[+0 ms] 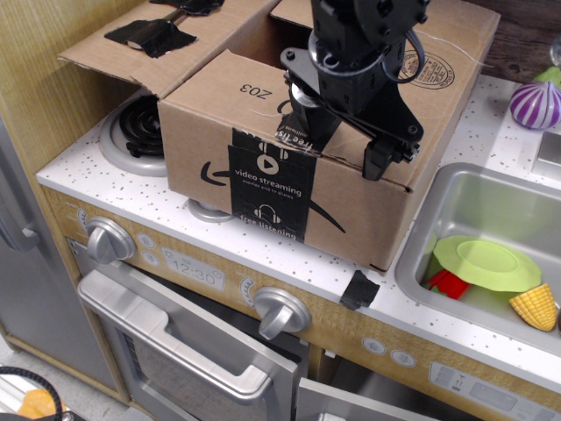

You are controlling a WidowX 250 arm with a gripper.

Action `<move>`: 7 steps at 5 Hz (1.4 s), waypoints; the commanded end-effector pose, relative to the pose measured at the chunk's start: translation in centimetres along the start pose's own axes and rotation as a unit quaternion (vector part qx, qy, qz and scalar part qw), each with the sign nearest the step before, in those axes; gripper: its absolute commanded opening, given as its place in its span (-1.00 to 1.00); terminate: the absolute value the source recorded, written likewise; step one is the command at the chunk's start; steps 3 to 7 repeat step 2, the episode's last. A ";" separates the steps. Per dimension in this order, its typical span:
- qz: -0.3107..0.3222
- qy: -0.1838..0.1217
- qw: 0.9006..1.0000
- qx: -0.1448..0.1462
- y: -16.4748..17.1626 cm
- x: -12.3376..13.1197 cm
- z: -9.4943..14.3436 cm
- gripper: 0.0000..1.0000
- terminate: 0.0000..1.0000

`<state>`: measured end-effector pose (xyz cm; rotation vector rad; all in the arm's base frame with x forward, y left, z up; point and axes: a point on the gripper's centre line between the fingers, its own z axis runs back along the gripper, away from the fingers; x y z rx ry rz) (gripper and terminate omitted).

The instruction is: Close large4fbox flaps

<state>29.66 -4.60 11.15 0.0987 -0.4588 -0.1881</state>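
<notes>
I have only one view. My camera looks from above and in front, tilted down at the toy kitchen counter [105, 189], quite near. The large4fbox [263, 167] fills the middle, its top cut by the upper edge. The sink [421, 263] is at right, the oven door [175, 351] below.

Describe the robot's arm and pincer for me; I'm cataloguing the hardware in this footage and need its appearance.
The arm is black throughout, built of chunky, rounded housings with a glossy sheen. A thin black cable loops at its right side. The pincer is black too, with two flat, angular fingers spreading from a wide cross bar. No markings or labels are legible on it.
</notes>
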 end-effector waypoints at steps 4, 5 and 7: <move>0.017 0.015 1.000 -0.017 -0.5 -1.0 -1.9 1.00 1.00; 0.017 0.015 1.000 -0.017 -0.5 -1.0 -1.9 1.00 1.00; 0.017 0.015 1.000 -0.017 -0.5 -1.0 -1.9 1.00 1.00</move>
